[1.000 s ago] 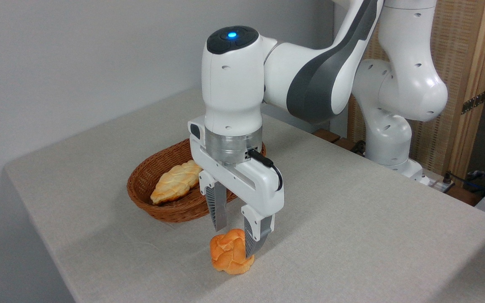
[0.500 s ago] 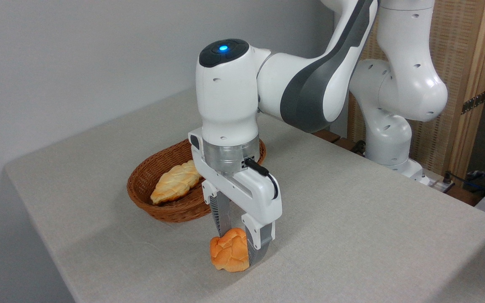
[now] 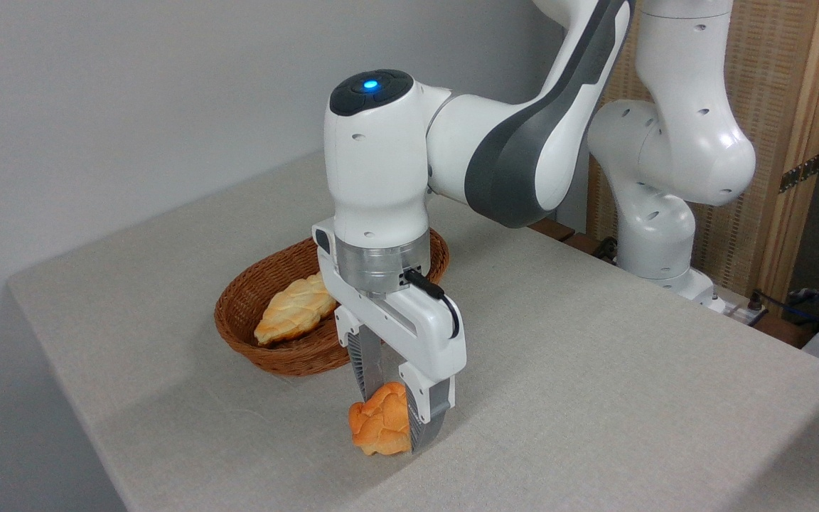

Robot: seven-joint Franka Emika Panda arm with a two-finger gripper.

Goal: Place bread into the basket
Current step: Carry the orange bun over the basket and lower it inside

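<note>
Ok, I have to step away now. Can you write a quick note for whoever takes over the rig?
Pincer: open around the bun, one finger on each side, low over the table. The bun is still on the cloth.
Basket: behind and left of the bun, holding a pale leaf-shaped pastry; its right end is hidden by the arm.
Done: fingers lowered around the bun.
Left: grip the bun, lift it, carry it back-left over the basket rim, release it in the free part, withdraw.

Gripper (image 3: 393, 411) lowered, fingers still open
</note>
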